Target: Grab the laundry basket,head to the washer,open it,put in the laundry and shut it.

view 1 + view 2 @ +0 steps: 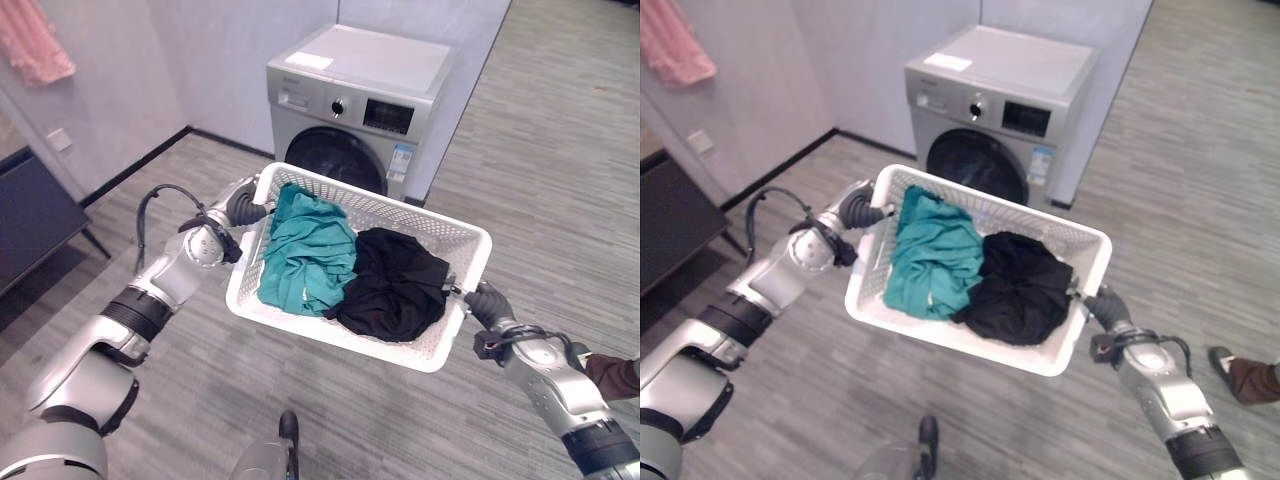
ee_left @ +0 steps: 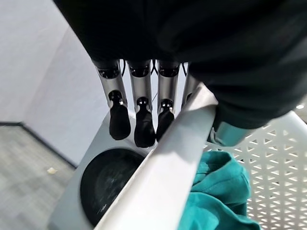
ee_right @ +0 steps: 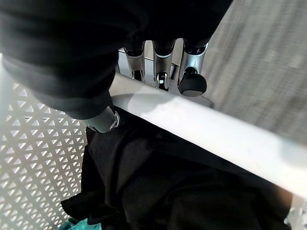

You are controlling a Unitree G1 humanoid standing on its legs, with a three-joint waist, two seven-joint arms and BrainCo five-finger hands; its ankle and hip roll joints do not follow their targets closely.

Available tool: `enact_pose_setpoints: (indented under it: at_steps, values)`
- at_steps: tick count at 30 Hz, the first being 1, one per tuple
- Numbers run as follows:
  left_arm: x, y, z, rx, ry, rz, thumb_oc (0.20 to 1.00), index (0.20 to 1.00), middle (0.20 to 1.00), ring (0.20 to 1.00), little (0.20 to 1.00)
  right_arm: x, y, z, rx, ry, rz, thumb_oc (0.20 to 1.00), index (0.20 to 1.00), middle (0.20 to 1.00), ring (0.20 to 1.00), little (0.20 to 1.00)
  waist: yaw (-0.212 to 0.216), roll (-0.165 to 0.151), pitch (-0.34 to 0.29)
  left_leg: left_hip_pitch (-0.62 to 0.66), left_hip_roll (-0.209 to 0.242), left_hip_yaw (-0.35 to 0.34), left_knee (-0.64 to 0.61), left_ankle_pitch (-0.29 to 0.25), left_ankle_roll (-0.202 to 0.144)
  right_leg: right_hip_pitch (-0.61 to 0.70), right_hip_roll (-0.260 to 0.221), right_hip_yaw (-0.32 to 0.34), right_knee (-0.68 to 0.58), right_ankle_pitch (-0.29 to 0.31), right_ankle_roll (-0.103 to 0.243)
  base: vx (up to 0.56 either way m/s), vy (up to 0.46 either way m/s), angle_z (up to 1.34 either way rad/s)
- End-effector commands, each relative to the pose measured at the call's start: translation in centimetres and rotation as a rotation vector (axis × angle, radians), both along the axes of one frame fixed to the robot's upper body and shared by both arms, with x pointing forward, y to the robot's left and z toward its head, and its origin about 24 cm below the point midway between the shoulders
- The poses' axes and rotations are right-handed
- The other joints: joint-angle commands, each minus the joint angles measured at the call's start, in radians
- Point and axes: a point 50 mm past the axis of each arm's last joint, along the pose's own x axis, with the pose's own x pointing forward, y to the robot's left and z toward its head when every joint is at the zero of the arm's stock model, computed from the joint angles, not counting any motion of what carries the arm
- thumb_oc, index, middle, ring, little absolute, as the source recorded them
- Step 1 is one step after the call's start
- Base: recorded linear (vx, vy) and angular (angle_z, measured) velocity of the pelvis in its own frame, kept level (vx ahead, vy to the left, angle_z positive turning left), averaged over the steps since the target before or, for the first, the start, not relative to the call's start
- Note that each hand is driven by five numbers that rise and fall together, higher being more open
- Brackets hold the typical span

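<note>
A white perforated laundry basket hangs in the air in front of me, carried by its two short ends. Inside lie a teal garment on the left and a black garment on the right. My left hand grips the left rim, fingers outside and thumb inside. At the other end my right hand clamps the right rim the same way, over the black garment. Just beyond the basket stands a grey front-loading washer, and its round dark door is closed.
A pink garment hangs on the wall at the upper left. A dark low cabinet stands along the left wall. A person's foot shows at the right edge. Grey plank floor stretches to the right of the washer.
</note>
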Motion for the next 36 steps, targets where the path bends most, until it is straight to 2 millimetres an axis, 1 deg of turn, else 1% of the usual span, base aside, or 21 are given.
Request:
enact_pose_setpoints:
  at_steps: [1,3,4,7,8,10,13,15,18,19,21,22,23,25,28,30,31,32,34,35,36]
  values:
    - [0.0,-4.5,2.8,-0.107,-0.103,-0.168,0.2,0.2,0.2,0.2,0.2,3.9,3.1,8.8,0.043,-0.409,0.147,0.2,0.2,0.2,0.2,0.2,0.013,0.074,-0.066,0.048,0.059,-0.031,-0.041,-0.043,0.009,-0.11,0.043,-0.16,-0.069,0.002,-0.054,0.32,0.095,-0.34]
    - [0.0,-4.6,3.0,-0.112,-0.107,-0.173,0.2,0.2,0.2,0.2,0.2,4.0,2.9,9.1,0.032,-0.412,0.142,0.2,0.2,0.2,0.2,0.2,0.006,0.075,-0.065,0.092,0.05,-0.035,-0.06,-0.071,0.003,-0.145,0.004,-0.203,-0.121,-0.053,-0.043,0.25,0.026,-0.31]
    - [0.0,-4.6,3.0,-0.113,-0.108,-0.173,0.2,0.2,0.2,0.2,0.2,4.0,2.9,9.1,0.031,-0.413,0.143,0.2,0.2,0.2,0.2,0.2,0.001,0.081,-0.061,0.091,0.057,-0.031,-0.064,-0.06,0.004,-0.137,0.005,-0.228,-0.129,-0.051,-0.06,0.15,-0.041,-0.08]
    - [-0.2,-4.3,2.9,-0.115,-0.1,-0.176,0.2,0.2,0.2,0.2,0.2,4.1,2.4,9.2,0.022,-0.411,0.132,0.2,0.2,0.2,0.2,0.2,-0.005,0.09,-0.063,0.12,0.076,-0.031,-0.078,-0.079,-0.021,-0.133,0.007,-0.28,-0.367,-0.1,-0.073,0.21,-0.142,0.26]
    - [-0.2,-4.2,2.9,-0.122,-0.104,-0.176,0.2,0.2,0.2,0.2,0.2,4.0,2.1,9.0,0.027,-0.402,0.119,0.2,0.2,0.2,0.2,0.2,-0.009,0.088,-0.064,0.131,0.079,-0.044,-0.081,-0.092,-0.037,-0.145,0.029,-0.244,-0.567,-0.091,-0.067,0.27,-0.233,0.01]
    - [-0.2,-4.2,3.1,-0.125,-0.117,-0.176,0.2,0.2,0.2,0.2,0.2,3.8,2.1,8.6,0.026,-0.391,0.124,0.2,0.2,0.2,0.2,0.2,-0.013,0.085,-0.06,0.15,0.079,-0.049,-0.084,-0.111,-0.047,-0.158,0.039,-0.19,-0.729,-0.025,-0.037,0.27,-0.204,-0.09]
    - [0.0,-4.4,3.5,-0.122,-0.136,-0.174,0.2,0.2,0.2,0.2,0.2,3.6,2.0,8.8,0.032,-0.401,0.126,0.2,0.2,0.2,0.2,0.2,-0.023,0.073,-0.051,0.183,0.082,-0.053,-0.058,-0.162,-0.062,-0.202,0.023,-0.17,-0.893,0.056,0.003,0.31,-0.216,-0.12]
    - [0.0,-4.4,3.6,-0.118,-0.142,-0.176,0.2,0.2,0.2,0.2,0.2,3.5,1.8,8.8,0.031,-0.402,0.12,0.2,0.2,0.2,0.2,0.2,-0.026,0.071,-0.05,0.192,0.086,-0.057,-0.044,-0.177,-0.065,-0.199,0.027,-0.166,-0.912,0.064,0.008,0.29,-0.207,0.01]
    - [0.2,-4.7,4.4,-0.106,-0.168,-0.18,0.2,0.2,0.2,0.2,0.2,3.3,1.2,8.7,0.024,-0.389,0.115,0.2,0.2,0.2,0.2,0.2,-0.047,0.055,-0.074,0.237,0.1,-0.083,-0.001,-0.226,-0.087,-0.173,0.057,-0.109,-0.887,0.074,0.004,0.39,-0.281,0.34]
    - [0.3,-4.7,4.1,-0.108,-0.16,-0.18,0.2,0.2,0.2,0.2,0.2,3.3,1.2,8.7,0.03,-0.387,0.119,0.2,0.2,0.2,0.2,0.2,-0.057,0.048,-0.084,0.244,0.112,-0.094,0.02,-0.219,-0.094,-0.175,0.07,-0.088,-0.868,0.076,-0.005,0.36,-0.297,0.14]
    - [0.2,-4.6,3.9,-0.117,-0.152,-0.179,0.2,0.2,0.2,0.2,0.2,3.2,1.5,8.8,0.055,-0.396,0.133,0.2,0.2,0.2,0.2,0.2,-0.067,0.055,-0.096,0.252,0.156,-0.1,0.088,-0.182,-0.115,-0.16,0.105,-0.093,-0.839,0.053,-0.031,0.27,-0.271,-0.07]
    - [0.2,-4.6,3.9,-0.117,-0.152,-0.179,0.2,0.2,0.2,0.2,0.2,3.2,1.5,8.8,0.055,-0.395,0.133,0.2,0.2,0.2,0.2,0.2,-0.07,0.058,-0.096,0.249,0.16,-0.103,0.093,-0.185,-0.117,-0.16,0.108,-0.096,-0.838,0.051,-0.033,0.17,-0.232,-0.08]
    - [0.2,-4.5,4.0,-0.119,-0.152,-0.179,0.2,0.2,0.2,0.2,0.2,3.3,1.6,9.1,0.057,-0.404,0.14,0.2,0.2,0.2,0.2,0.2,-0.069,0.059,-0.097,0.218,0.184,-0.106,0.175,-0.147,-0.119,-0.143,0.125,-0.104,-0.834,0.033,-0.054,0.1,-0.269,-0.08]
    - [0.2,-3.8,4.5,-0.11,-0.155,-0.167,0.2,0.2,0.2,0.2,0.2,3.8,1.7,9.8,0.05,-0.42,0.153,0.2,0.2,0.2,0.2,0.2,-0.059,0.048,-0.08,0.069,0.226,-0.16,0.483,-0.015,-0.118,-0.098,0.171,-0.109,-0.84,0.001,-0.113,0.13,-0.437,0.03]
    - [0.0,-3.0,5.8,-0.126,-0.188,-0.156,0.2,0.2,0.2,0.2,0.2,4.0,1.9,10.2,0.056,-0.434,0.15,0.2,0.2,0.2,0.2,0.2,-0.028,0.03,-0.044,-0.054,0.254,-0.193,0.743,0.036,-0.092,-0.038,0.225,-0.103,-0.856,-0.039,-0.174,0.1,-0.377,-0.21]
    - [0.0,-3.5,6.8,-0.132,-0.212,-0.172,0.2,0.2,0.2,0.2,0.2,4.0,1.9,10.4,0.055,-0.441,0.146,0.2,0.2,0.2,0.2,0.2,-0.018,0.018,-0.033,-0.106,0.282,-0.162,0.732,0.054,-0.092,-0.007,0.238,-0.111,-0.87,-0.057,-0.188,0.2,-0.238,-0.09]
    - [0.0,-4.3,7.9,-0.161,-0.24,-0.195,0.2,0.2,0.2,0.2,0.2,3.6,2.0,11.0,0.054,-0.464,0.166,0.2,0.2,0.2,0.2,0.2,-0.011,0.01,-0.033,-0.122,0.291,-0.133,0.516,0.025,-0.111,0.026,0.234,-0.136,-0.882,-0.078,-0.173,0.24,-0.1,0.25]
    - [0.0,-4.3,7.9,-0.161,-0.24,-0.196,0.2,0.2,0.2,0.2,0.2,3.5,2.0,11.0,0.054,-0.463,0.165,0.2,0.2,0.2,0.2,0.2,-0.01,0.006,-0.032,-0.116,0.287,-0.131,0.509,0.028,-0.111,0.028,0.23,-0.136,-0.882,-0.079,-0.173,0.28,-0.043,0.36]
    - [0.0,-4.9,8.2,-0.176,-0.25,-0.212,0.2,0.2,0.2,0.2,0.2,3.4,2.3,11.4,0.043,-0.482,0.184,0.2,0.2,0.2,0.2,0.2,-0.002,0.007,-0.033,-0.111,0.285,-0.128,0.264,0.038,-0.135,0.037,0.22,-0.15,-0.88,-0.092,-0.159,0.12,0.037,0.28]
    - [0.0,-4.9,8.2,-0.176,-0.251,-0.213,0.2,0.2,0.2,0.2,0.2,3.4,2.3,11.4,0.043,-0.482,0.184,0.2,0.2,0.2,0.2,0.2,-0.002,0.004,-0.034,-0.108,0.281,-0.126,0.251,0.047,-0.134,0.035,0.216,-0.15,-0.88,-0.09,-0.159,0.2,0.072,0.14]
    - [0.0,-5.2,8.5,-0.182,-0.269,-0.216,0.2,0.2,0.2,0.2,0.2,3.4,2.5,11.9,0.035,-0.51,0.194,0.2,0.2,0.2,0.2,0.2,0.015,0.013,-0.036,-0.094,0.264,-0.182,0.051,0.083,-0.159,0.055,0.22,-0.152,-0.874,-0.111,-0.148,0.2,0.07,0.05]
